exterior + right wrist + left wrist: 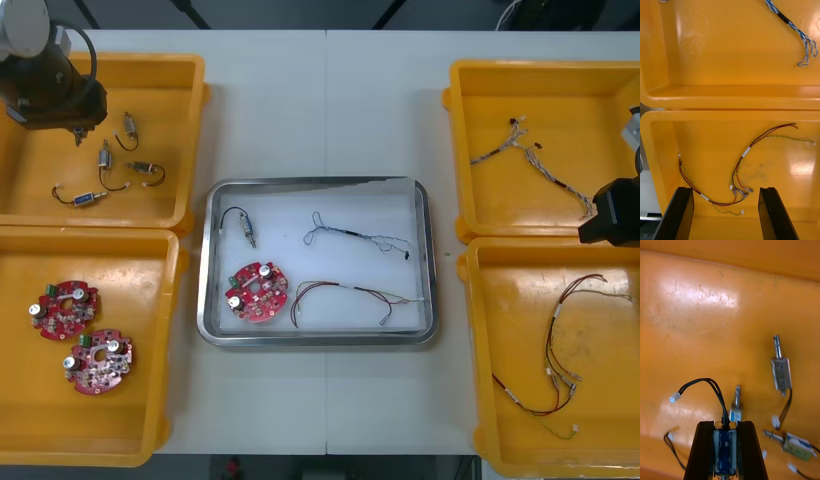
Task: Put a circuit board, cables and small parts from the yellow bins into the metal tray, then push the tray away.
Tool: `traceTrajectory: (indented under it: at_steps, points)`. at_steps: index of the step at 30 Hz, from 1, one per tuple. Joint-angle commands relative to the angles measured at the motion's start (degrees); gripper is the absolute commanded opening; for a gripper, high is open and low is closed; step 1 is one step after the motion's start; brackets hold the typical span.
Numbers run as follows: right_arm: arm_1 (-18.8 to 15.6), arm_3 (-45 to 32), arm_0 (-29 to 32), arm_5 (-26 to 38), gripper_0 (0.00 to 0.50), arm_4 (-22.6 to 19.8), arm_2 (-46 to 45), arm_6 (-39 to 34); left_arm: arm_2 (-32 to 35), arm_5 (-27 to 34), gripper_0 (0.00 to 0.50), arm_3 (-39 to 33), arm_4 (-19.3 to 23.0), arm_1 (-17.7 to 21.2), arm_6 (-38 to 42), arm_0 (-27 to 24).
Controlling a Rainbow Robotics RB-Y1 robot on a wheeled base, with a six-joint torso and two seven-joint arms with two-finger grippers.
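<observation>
Left gripper (725, 425) fingers clamped a small metal part (724, 450), plain in the wrist view, masked upper left in front view; right gripper (726, 193) fingers gaped empty.

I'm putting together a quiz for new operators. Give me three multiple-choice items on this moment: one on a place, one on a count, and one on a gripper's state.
1. Where in the metal tray does the red circuit board lie?
A. near-left corner
B. far-right corner
C. middle of the far edge

2. How many circuit boards lie in the near left yellow bin?
A. one
B. two
C. four

3. What state is the left gripper in?
A. open over the tray
B. shut on a small metal part
C. shut on nothing

Answers:
1. A: the board sits by the tray's left wall, toward the robot.
2. B: two boards lie there, side by side.
3. B: its fingers clamp the small metal part over the far left yellow bin.

The right gripper hangs open over the near right bin.
</observation>
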Motion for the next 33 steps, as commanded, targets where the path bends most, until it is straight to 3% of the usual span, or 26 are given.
traceTrajectory:
  at_steps: [1,5,7,13,17,19,23,33]
  points:
    - [-2.30,-1.46,3.44,-0.40,0.500,2.24,-2.86,-1.21,5.64,7.69,0.000,-6.23,2.20,4.11,-5.13,-2.57]
    - [-2.30,-0.94,5.20,-1.63,0.500,3.29,-3.39,-1.12,8.54,12.70,0.000,-9.39,2.91,4.29,-3.02,-2.48]
    - [-2.30,-0.06,6.25,-2.78,0.500,3.38,-3.74,-0.77,9.42,15.60,0.000,-12.47,3.44,4.29,2.70,-2.57]
    - [-2.30,2.23,6.87,-3.65,0.500,4.00,-4.00,-0.24,9.95,20.79,0.000,-18.71,4.40,4.29,9.81,-2.22]
    - [-2.30,4.07,6.87,-4.53,0.500,4.44,-4.00,0.55,12.41,23.60,0.000,-24.77,6.78,4.29,18.34,-0.02]
    - [-2.30,5.30,6.87,-5.32,0.500,4.44,-4.00,0.99,12.58,24.74,0.000,-30.22,7.92,4.29,26.25,1.65]
    - [-2.21,6.80,6.87,-6.38,0.500,4.26,-4.00,1.60,12.67,27.55,0.000,-36.64,8.18,3.67,32.75,3.23]
    - [-0.80,7.06,8.89,-7.96,0.500,5.31,-4.00,3.62,12.23,31.07,0.000,-46.92,5.54,-3.01,49.19,6.13]
